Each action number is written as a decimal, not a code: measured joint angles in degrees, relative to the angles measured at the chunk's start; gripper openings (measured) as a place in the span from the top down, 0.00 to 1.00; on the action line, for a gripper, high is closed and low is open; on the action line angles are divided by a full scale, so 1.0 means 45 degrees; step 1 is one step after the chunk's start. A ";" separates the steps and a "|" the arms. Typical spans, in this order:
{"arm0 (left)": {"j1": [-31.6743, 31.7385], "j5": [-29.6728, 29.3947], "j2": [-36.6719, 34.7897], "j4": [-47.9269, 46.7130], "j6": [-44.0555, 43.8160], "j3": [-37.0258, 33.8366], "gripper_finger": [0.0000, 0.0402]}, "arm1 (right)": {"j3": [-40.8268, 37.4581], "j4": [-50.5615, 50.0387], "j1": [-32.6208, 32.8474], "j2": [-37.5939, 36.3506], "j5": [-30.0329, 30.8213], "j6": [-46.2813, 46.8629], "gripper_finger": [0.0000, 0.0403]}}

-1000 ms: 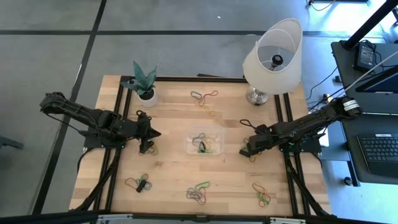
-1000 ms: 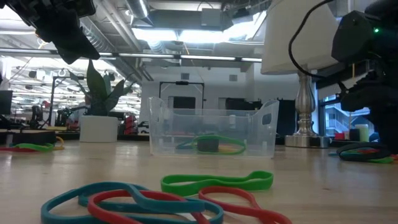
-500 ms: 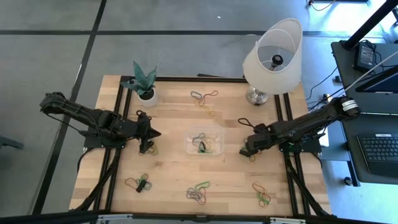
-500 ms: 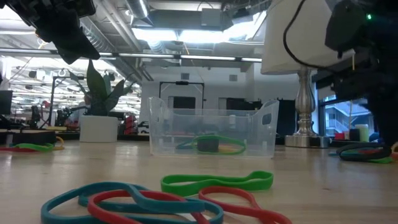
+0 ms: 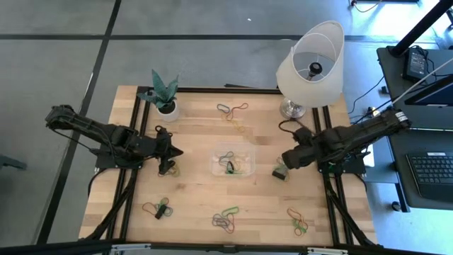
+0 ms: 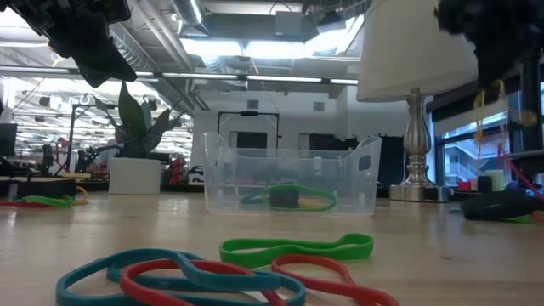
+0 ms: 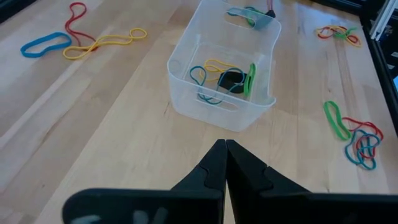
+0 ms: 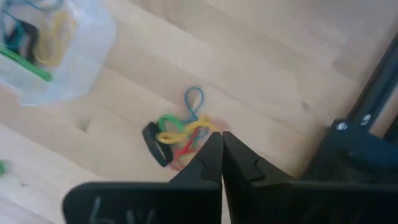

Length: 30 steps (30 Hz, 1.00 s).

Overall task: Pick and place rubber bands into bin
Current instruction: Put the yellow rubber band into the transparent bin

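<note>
High view: my left tool (image 5: 175,151) waits left of the bin (image 5: 233,161), tips pressed together. My right tool (image 5: 286,160) hangs right of the bin, over a cluster of rubber bands (image 5: 281,172) on the tabletop (image 5: 195,195). More clusters lie along the near edge and far side.

Low view: bin mid-tabletop with a few bands inside; green, red and blue bands (image 6: 229,265) nearest.

Left wrist view: fingers (image 7: 208,173) meet, empty, bin beyond.

Right wrist view: tips closed narrow; whether they grip the bands I cannot tell.
</note>
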 joint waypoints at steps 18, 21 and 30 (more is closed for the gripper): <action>0.0002 -0.0087 0.0000 0.0000 0.0004 0.0000 0.99 | 0.1800 -0.0140 0.0602 0.0005 -0.0469 -0.1027 1.00; 0.0005 -0.0102 0.0000 -0.0002 0.0185 0.0000 0.99 | 0.1543 -0.0477 0.0589 0.0005 -0.0472 -0.0974 1.00; 0.0005 -0.0282 0.0000 -0.0003 0.0340 0.0000 0.99 | 0.1071 0.0257 0.0558 0.0005 -0.0408 -0.1052 1.00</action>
